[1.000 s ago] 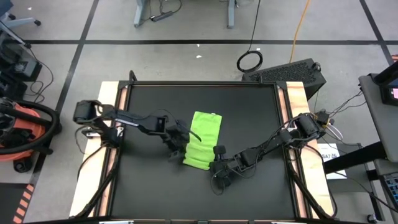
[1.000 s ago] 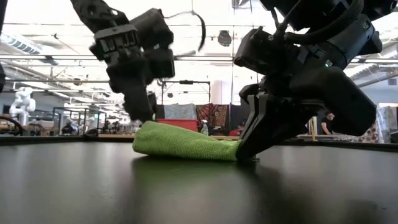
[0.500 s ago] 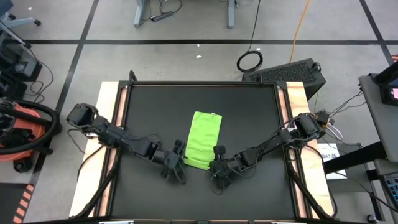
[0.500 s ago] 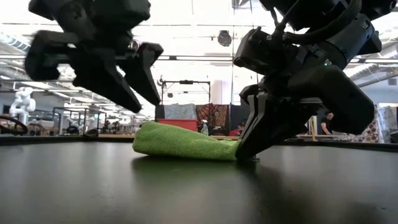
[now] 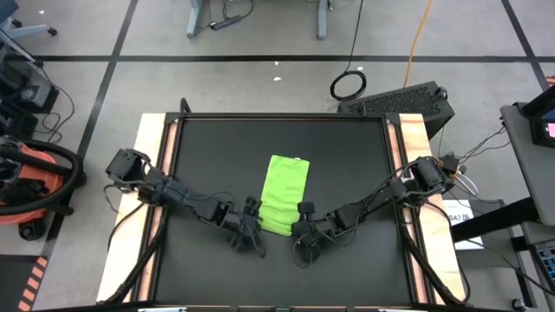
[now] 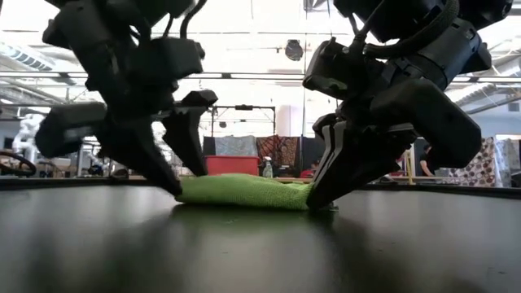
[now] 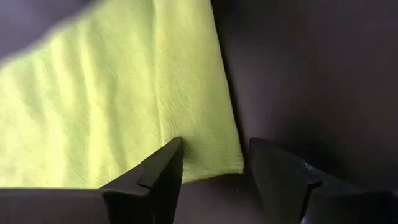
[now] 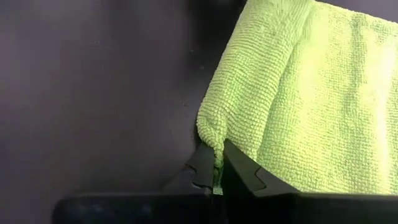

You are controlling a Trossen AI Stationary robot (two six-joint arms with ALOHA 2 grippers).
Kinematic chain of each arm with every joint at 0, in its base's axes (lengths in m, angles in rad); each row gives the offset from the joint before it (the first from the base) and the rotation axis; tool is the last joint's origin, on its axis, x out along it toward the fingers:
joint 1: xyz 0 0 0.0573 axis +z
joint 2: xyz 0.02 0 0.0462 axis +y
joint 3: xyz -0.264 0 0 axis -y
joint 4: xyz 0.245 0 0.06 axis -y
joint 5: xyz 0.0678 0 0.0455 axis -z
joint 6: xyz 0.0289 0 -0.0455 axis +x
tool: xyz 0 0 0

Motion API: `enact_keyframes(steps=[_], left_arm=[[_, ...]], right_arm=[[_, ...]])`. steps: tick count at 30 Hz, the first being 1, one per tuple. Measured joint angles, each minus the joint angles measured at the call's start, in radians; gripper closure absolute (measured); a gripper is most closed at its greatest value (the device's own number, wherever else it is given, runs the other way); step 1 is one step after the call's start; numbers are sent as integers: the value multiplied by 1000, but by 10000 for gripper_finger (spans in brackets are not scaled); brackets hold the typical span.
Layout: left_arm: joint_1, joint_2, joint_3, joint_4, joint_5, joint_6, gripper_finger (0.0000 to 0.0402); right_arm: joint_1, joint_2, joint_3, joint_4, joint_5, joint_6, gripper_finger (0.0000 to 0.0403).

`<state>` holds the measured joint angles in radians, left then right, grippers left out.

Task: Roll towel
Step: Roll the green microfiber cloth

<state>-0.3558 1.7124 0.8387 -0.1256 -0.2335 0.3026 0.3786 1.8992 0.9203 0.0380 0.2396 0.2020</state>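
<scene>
The lime-green towel [image 5: 285, 194] lies flat, as a narrow strip running near to far, in the middle of the black table [image 5: 347, 147]. My left gripper [image 5: 251, 232] is open, low at the towel's near left corner [image 7: 233, 163]. In the left wrist view one finger [image 7: 163, 163] stands over the cloth and the other [image 7: 273, 163] over bare table. My right gripper [image 5: 303, 229] is shut on the towel's near right corner. In the low view both grippers [image 6: 181, 175] [image 6: 316, 195] reach down to the tabletop at the two ends of the towel [image 6: 244, 191]. My left gripper straddles the towel's near left corner; I cannot tell whether a finger touches the cloth. My right gripper pinches the towel's near right corner [image 8: 210, 132] between its two fingers, at a folded edge. The fingers slant down from the near right. The corner sits low at the tabletop and the rest lies flat.
Bare black tabletop lies all round the towel. Wooden rails [image 5: 154, 139] [image 5: 414, 139] run along the table's left and right sides. The two arms slant in from the left and right edges toward the near middle.
My left gripper has left the middle of the towel's left edge, gone toward the table's near edge, turned, and come in low at the towel's near left corner. The towel's left side, humped up before, now lies lower. My right gripper has kept its hold.
</scene>
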Motion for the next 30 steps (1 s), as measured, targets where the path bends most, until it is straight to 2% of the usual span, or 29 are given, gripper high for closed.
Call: enact_keyframes(steps=[6, 9, 12, 17, 24, 30], left_arm=[[24, 27, 3, -19, 22, -16, 211], [26, 30, 3, -18, 30, -32, 228], [32, 32, 2, -13, 61, -47, 276], [63, 33, 2, -11, 157, -139, 383], [126, 34, 0, 21, 303, -264, 389], [199, 36, 0, 27, 516, -345, 396]], right_arm=[[0, 0, 0, -1, -5, 2, 399], [0, 0, 0, -6, -6, 23, 399], [0, 0, 0, -6, -7, 57, 399], [-2, -15, 0, -5, -41, 110, 399], [-18, -42, -2, -18, -101, 180, 400], [-19, -44, -43, 84, -116, 301, 400]])
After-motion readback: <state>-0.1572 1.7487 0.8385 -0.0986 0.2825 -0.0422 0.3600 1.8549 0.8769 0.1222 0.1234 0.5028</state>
